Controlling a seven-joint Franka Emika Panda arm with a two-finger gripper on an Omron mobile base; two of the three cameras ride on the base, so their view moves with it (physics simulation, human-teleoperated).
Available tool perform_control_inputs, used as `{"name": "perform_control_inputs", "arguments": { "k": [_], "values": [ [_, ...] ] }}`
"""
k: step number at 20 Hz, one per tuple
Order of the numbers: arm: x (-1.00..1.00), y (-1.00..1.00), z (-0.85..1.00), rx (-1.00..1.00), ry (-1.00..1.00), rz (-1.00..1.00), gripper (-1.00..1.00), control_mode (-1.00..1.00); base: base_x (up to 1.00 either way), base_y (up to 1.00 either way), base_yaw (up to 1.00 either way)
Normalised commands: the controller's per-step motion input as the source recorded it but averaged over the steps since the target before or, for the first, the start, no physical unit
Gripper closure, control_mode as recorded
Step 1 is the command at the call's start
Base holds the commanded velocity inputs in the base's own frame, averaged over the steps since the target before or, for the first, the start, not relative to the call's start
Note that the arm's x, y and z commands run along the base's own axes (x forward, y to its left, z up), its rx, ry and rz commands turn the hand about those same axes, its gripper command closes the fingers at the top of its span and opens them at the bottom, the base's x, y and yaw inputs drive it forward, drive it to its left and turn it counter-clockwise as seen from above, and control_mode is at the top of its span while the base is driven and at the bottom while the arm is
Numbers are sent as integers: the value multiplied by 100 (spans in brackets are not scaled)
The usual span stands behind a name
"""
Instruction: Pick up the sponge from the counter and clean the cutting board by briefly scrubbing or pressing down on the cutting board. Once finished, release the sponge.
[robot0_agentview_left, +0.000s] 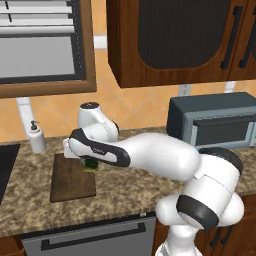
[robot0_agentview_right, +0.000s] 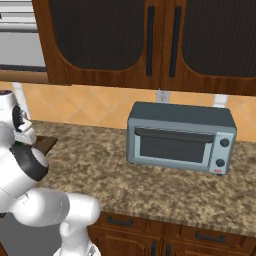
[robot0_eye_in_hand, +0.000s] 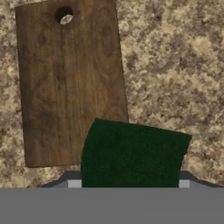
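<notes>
The end effector (robot0_agentview_left: 91, 162) is pinching the sponge (robot0_eye_in_hand: 133, 154). In the hand view the dark green block sits wide between the two tips, and each tip touches one of its short ends. So the sponge is off the desk (robot0_agentview_left: 130, 192) and up in the air with the hand.

The board (robot0_eye_in_hand: 70, 83) lies flat on the desk, near the left end of it, just past the soap bottle (robot0_agentview_left: 35, 136). In the left base view the hand hangs over the board's back right corner. The hole in the board is at the short end farthest from the sponge in the hand view.

In the hand view, only one corner of the sponge covers the board. The rest of it hangs over bare desk, past the board's long edge. The middle of the board lies up and to the left of the sponge in that view. The board's long side runs toward the hole, and the sponge's long side lies almost across it.

I think the hand should slide sideways over the board's middle, then go down to press. If it goes straight down here, much of the sponge may land on the desk.

The toaster oven (robot0_agentview_right: 181, 137) stands well apart, to the right.
</notes>
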Motion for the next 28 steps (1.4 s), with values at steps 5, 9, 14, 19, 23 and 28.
{"name": "perform_control_inputs", "arguments": {
  "k": [5,9,14,19,23,28],
  "values": [
    [-1,37,-8,0,0,-9,100,-100,0,0,0],
    [47,6,-25,-2,6,0,100,-100,0,0,0],
    [72,14,-48,-9,11,0,100,-100,0,0,0],
    [68,59,-40,-11,7,0,100,-100,0,0,0],
    [45,65,-1,-7,0,0,100,-100,0,0,0],
    [34,27,3,-7,0,0,100,-100,0,0,0]
  ]
}}
